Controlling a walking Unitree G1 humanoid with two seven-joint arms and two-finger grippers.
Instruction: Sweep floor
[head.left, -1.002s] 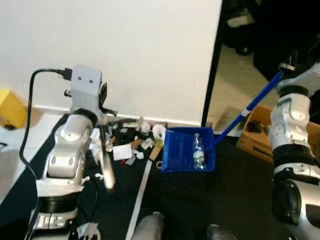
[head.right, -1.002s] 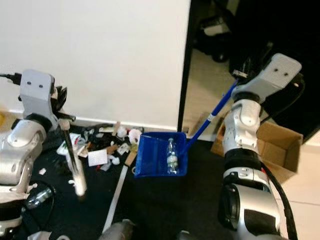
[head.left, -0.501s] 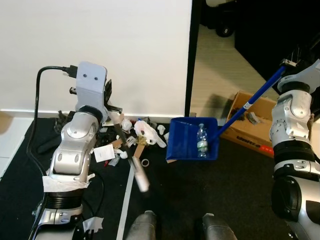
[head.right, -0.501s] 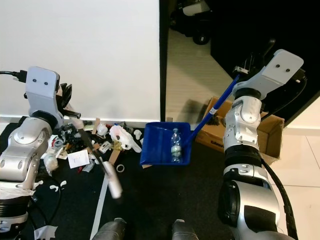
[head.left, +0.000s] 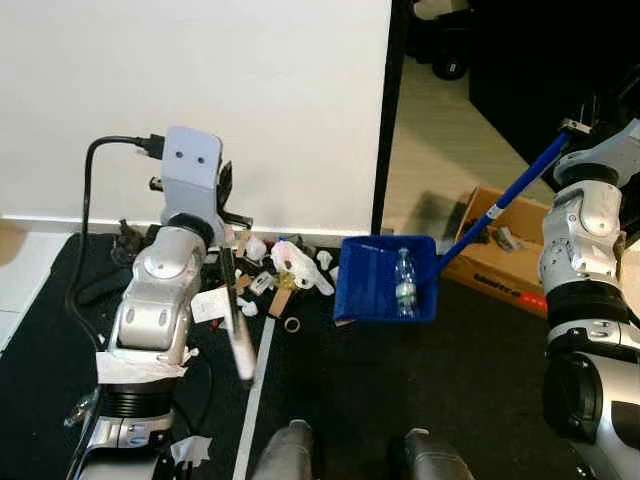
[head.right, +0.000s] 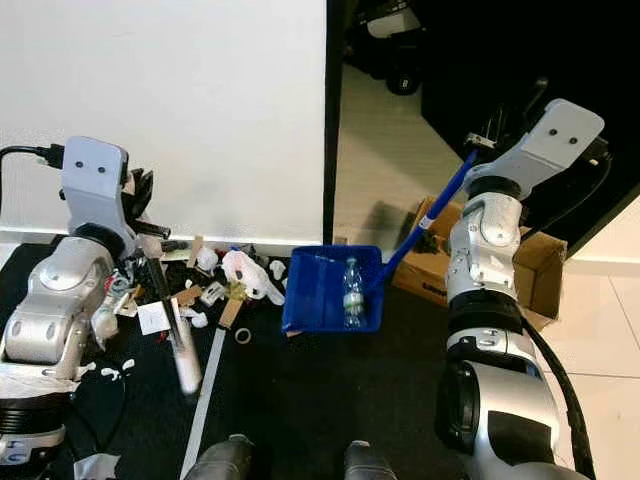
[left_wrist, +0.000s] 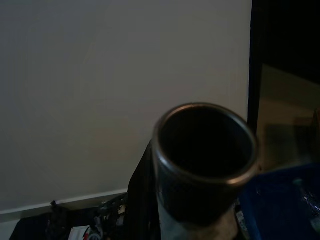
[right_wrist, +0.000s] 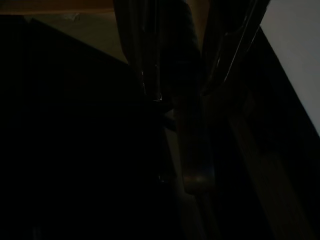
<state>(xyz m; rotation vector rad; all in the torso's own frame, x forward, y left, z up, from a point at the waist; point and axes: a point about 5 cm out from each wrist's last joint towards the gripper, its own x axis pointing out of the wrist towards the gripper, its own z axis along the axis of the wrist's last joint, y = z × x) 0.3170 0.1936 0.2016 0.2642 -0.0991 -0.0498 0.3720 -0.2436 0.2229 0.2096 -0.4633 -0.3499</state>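
Broom handle (head.left: 234, 315) gripped in left hand (head.left: 222, 205), by litter (head.left: 285, 268).

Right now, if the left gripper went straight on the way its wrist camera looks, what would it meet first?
Probably the white wall. The left wrist view looks along the broom handle that the left gripper seems to hold, past the litter pile. Depth is unclear.

A dark floor mat (head.left: 400, 400) meets the white wall — along its foot lies a litter pile (head.left: 275, 275) of crumpled paper, card scraps and a small ring. Beside it rests a blue dustpan (head.left: 385, 280) — a clear bottle (head.left: 404, 284) inside. A cardboard box (head.left: 500, 250) sits beyond, perhaps on paler flooring.
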